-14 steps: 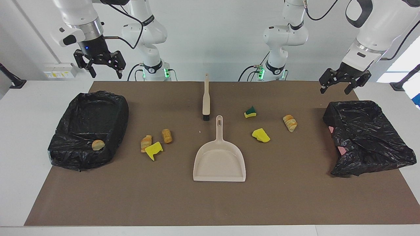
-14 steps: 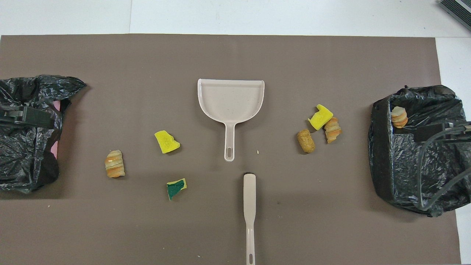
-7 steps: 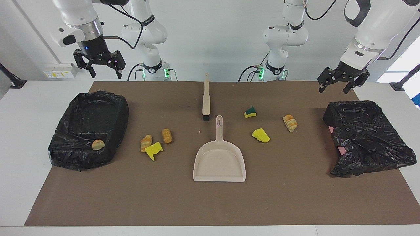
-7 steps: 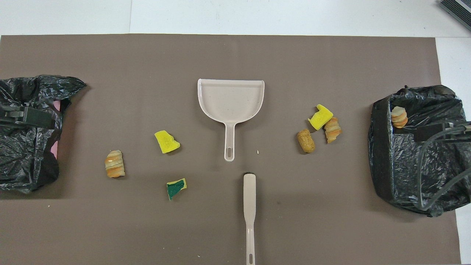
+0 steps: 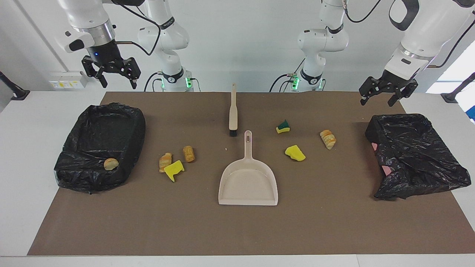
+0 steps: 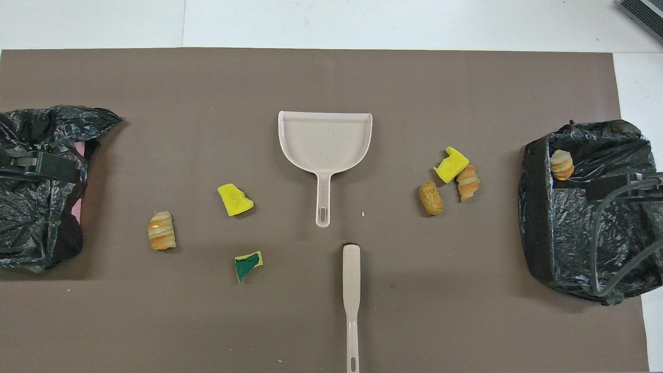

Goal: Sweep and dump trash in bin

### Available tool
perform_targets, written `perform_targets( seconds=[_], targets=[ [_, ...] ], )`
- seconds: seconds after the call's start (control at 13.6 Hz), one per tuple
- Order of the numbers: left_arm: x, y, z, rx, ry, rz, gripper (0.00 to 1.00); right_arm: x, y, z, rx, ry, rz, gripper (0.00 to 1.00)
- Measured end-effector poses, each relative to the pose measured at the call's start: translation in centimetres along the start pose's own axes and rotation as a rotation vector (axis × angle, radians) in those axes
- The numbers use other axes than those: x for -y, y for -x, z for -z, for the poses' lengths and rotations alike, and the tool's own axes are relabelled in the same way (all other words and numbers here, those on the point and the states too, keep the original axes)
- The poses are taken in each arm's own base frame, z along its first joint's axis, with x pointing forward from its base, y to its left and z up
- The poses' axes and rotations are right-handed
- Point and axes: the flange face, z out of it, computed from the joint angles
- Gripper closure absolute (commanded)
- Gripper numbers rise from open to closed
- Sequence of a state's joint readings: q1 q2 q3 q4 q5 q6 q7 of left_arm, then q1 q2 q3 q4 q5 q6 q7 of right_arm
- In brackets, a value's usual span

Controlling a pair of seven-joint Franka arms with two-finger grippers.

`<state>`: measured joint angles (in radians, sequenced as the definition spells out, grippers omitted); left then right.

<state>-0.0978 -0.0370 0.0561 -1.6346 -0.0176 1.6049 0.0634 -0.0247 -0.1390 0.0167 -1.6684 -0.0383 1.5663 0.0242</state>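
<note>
Two end effectors aloft, both spread wide and empty. Right end effector (image 5: 111,72) high over the black-bag-lined bin (image 5: 74,148) at the right arm's end; left end effector (image 5: 387,92) over the crumpled black plastic bag (image 5: 419,155) at the left arm's end. Both barely moved in the last second. No stir anywhere else on the surface, no tool picked up: by the look of it, sweeping not yet begun.

Nearest the robots, long beige hand brush (image 5: 233,111), flat on the brown mat (image 5: 334,222), untouched. Next out, toward the left arm's end: green-faced yellow sponge chunk (image 5: 283,127), orange-tan striped roll (image 5: 328,139), plain yellow sponge chunk (image 5: 295,152). Toward the right arm's end: plain brown nugget and striped roll (image 5: 189,153), with a notched yellow sponge piece (image 5: 173,170) against the roll. Between the two groups, beige plastic dustpan (image 5: 248,178), handle toward the brush, pan empty. Six pieces loose, then.

Lined bin: mouth open, one lone striped roll (image 5: 111,163) already inside, by the farther wall. Crumpled bag: slumped over something pink, contents impossible to tell.
</note>
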Motion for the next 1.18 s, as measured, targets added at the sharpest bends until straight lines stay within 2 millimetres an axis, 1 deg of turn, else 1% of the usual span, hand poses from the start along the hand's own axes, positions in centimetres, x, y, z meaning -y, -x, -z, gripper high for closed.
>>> perform_targets(
  seconds=[0.44,0.66,0.81,1.18],
  targets=[
    [-0.1,0.1,-1.4,0.028,0.004,-0.140,0.00,0.0,0.1,0.0,0.001,0.000,0.000,0.00],
    [-0.7,0.2,-1.9,0.039,0.020,-0.168,0.00,0.0,0.2,0.0,0.000,0.000,-0.001,0.00],
    [-1.3,0.5,-2.9,0.055,0.063,-0.170,0.00,-0.1,0.2,-0.1,0.002,0.000,-0.002,0.00],
    [-2.1,2.3,-6.4,0.088,0.133,-0.175,0.00,-0.2,0.2,-0.2,0.005,0.000,-0.004,0.00]
  ],
)
